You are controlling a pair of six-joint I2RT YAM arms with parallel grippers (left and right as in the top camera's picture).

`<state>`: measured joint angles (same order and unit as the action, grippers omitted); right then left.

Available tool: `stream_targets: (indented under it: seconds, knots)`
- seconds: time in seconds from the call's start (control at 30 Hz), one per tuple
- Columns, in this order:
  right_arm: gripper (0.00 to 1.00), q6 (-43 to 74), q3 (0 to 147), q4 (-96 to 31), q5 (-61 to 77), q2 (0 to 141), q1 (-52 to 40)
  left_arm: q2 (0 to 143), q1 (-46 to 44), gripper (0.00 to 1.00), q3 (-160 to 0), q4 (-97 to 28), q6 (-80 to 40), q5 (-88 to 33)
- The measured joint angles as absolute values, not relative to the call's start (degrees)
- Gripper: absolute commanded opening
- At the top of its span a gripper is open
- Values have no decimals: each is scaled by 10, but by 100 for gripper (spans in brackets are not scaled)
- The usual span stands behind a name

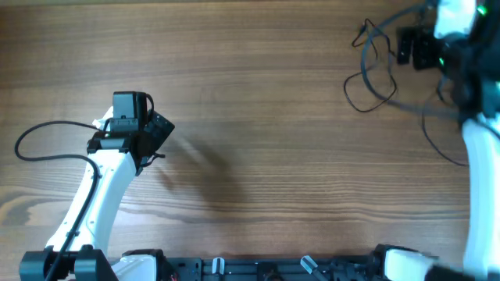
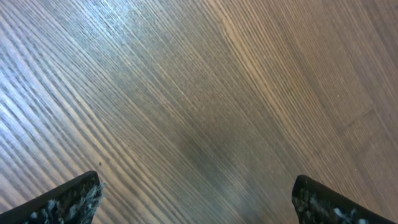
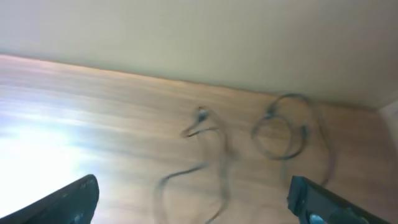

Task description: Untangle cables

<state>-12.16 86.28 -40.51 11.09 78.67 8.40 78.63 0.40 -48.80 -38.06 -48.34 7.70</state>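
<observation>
Black cables [image 3: 249, 143] lie in loose loops ahead of the spread right gripper [image 3: 193, 205]; left gripper [image 2: 196, 199] spread over bare wood; sorting seems unfinished.

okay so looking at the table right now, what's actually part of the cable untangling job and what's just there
Part of the job:
- the thin black cables, lying in loose loops at the far right of the table
- the right gripper, open, nearest them

Just there:
- the wooden table
- the left gripper, open over bare wood

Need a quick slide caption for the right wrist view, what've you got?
Right gripper open above the wooden table, thin black cables lying in loose loops ahead near the wall.
</observation>
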Motion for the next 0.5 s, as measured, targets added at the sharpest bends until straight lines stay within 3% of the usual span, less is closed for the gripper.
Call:
stream_targets:
  seconds: [0.5]
  knots:
    - [100, -62, 858, -707, 182, 453, 84, 786, 4, 100, -488, -380, -483, 77]
